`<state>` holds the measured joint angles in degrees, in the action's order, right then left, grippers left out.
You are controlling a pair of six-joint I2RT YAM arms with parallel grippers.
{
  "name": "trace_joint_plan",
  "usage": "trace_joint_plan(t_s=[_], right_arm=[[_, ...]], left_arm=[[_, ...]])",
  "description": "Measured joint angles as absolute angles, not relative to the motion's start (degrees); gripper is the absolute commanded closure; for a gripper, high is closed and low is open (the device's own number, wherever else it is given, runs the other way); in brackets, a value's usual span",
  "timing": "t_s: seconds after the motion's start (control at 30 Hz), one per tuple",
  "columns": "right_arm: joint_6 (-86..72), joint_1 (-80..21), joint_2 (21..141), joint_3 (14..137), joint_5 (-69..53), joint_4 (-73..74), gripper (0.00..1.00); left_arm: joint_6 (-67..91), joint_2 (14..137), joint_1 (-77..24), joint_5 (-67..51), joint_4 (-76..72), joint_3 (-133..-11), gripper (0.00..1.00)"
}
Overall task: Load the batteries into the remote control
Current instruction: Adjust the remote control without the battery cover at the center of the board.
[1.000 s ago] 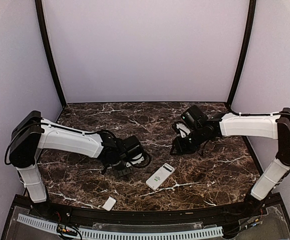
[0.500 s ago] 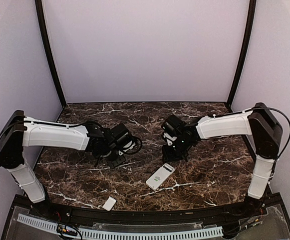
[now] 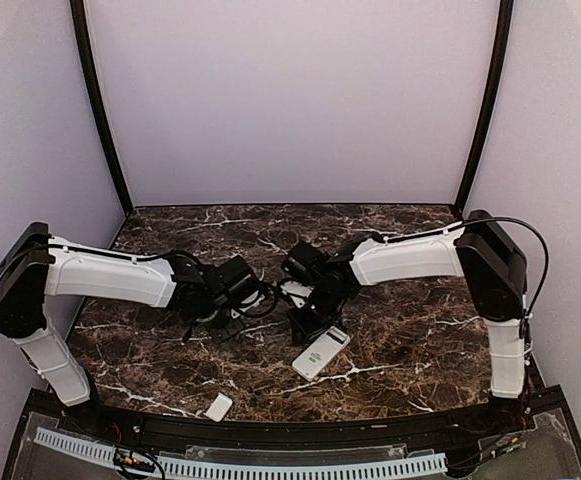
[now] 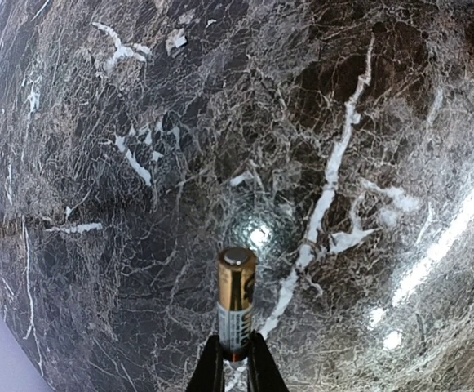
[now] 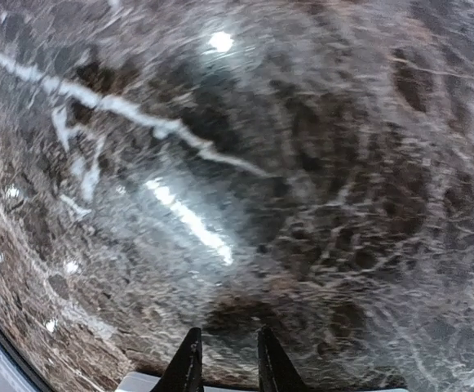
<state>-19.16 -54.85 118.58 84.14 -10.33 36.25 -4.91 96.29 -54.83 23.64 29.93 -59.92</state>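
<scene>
A battery (image 4: 237, 302), gold and dark with a grey label, stands on end between the fingers of my left gripper (image 4: 237, 363), which is shut on its lower end above the bare marble. In the top view that gripper (image 3: 232, 318) hangs left of centre. The white remote control (image 3: 321, 352) lies slanted on the table, display end toward the back. My right gripper (image 3: 305, 322) hovers just behind and left of it. Its jaws (image 5: 231, 359) stand a narrow gap apart with nothing between them. A white strip (image 5: 143, 382) shows under the fingers at the bottom edge.
A small white cover plate (image 3: 218, 406) lies near the front edge, left of the remote. The dark marble table (image 3: 420, 340) is walled by pale panels at the back and sides. Both forearms reach in toward the middle.
The right arm has swung left from the back right down to the remote's far end, and its jaws have narrowed. The left gripper has drawn back a little, still holding the battery.
</scene>
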Motion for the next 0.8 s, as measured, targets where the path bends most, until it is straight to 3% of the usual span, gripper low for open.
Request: trace_joint_plan(t_s=[0.43,0.8], right_arm=[[-12.71,-62.54,117.62,82.85,-9.91,40.21,0.84],[-13.13,-65.93,109.65,75.81,-7.68,50.13,0.8]], left_arm=[[-5.67,93.14,-53.23,24.58,28.93,-58.11,1.0],[-6.24,92.97,-53.12,24.29,28.49,-58.08,1.0]])
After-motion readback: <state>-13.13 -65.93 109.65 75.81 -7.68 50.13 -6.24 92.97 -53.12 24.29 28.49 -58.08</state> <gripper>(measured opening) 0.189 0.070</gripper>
